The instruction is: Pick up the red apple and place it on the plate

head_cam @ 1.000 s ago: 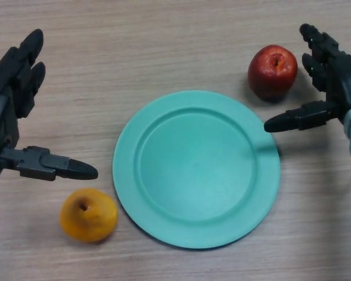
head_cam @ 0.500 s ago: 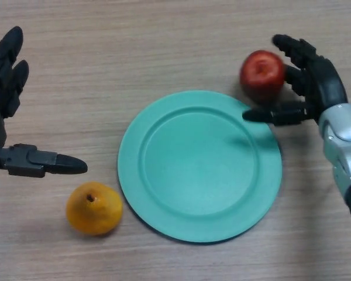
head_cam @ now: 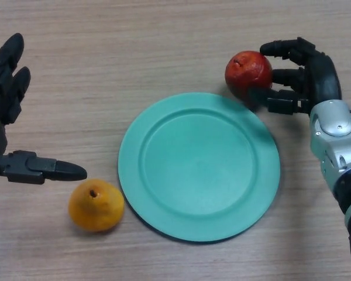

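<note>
pale wood-grain table (head_cam: 164, 47) filled the whole view, and right in the middle sat a round teal plastic plate (head_cam: 199, 167). over at the far right edge of that plate, the round red apple (head_cam: 248, 72) was just off the rim, and the black right hand (head_cam: 307, 79) had its fingers and thumb curled round it from the right side. the black left hand (head_cam: 6, 126) hung at the left edge, fingers straight and spread, holding nothing. a round orange fruit (head_cam: 96, 205) lay just beside the plate's near-left rim.
</note>
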